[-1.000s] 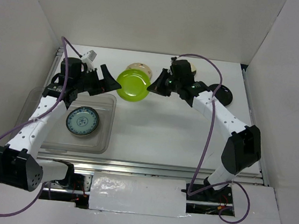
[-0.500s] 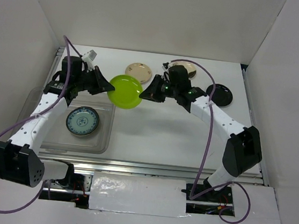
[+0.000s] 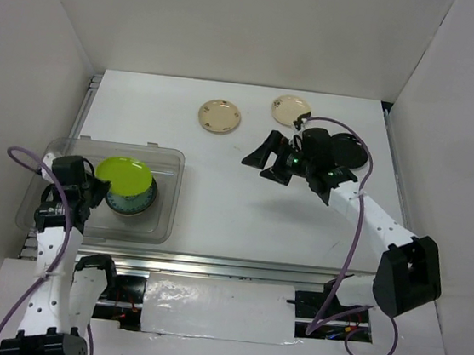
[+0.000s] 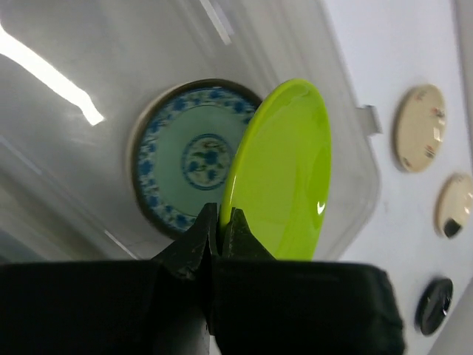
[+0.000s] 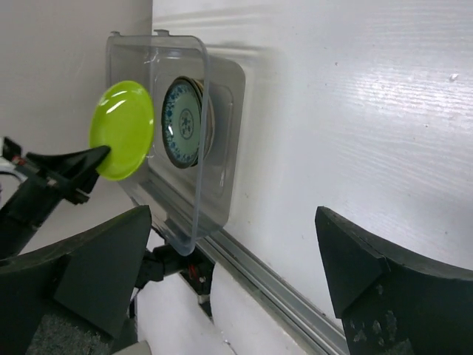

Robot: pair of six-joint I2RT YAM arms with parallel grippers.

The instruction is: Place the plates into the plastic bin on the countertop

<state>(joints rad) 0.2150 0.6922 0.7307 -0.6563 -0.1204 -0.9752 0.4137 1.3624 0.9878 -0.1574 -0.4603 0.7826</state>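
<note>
left pincer (image 4: pixel 218 222) clamped on rim of lime green plate (image 3: pixel 124 177), tilted over blue-patterned plate (image 4: pixel 185 159) inside plastic bin (image 3: pixel 163 221), lower left, not touching it, right pincer (image 3: pixel 264 162) gaping wide above table (image 3: pixel 217 201), centre right

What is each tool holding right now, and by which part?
The left tool pinches the lime green plate by its rim, at the edge nearest that arm. The right tool is open and holds nothing.

Our left arm (image 3: pixel 51 246) and right arm (image 3: pixel 371 214) are white links with chunky black joints. We see a purple cable (image 3: pixel 352 251) looping off behind the right gripper (image 3: pixel 262 161), same behind the left gripper (image 4: pixel 219 216). Fingers (image 5: pixel 96 274) are matte black wedges, with a tiny green light (image 3: pixel 295 160) behind the right pair.
</note>
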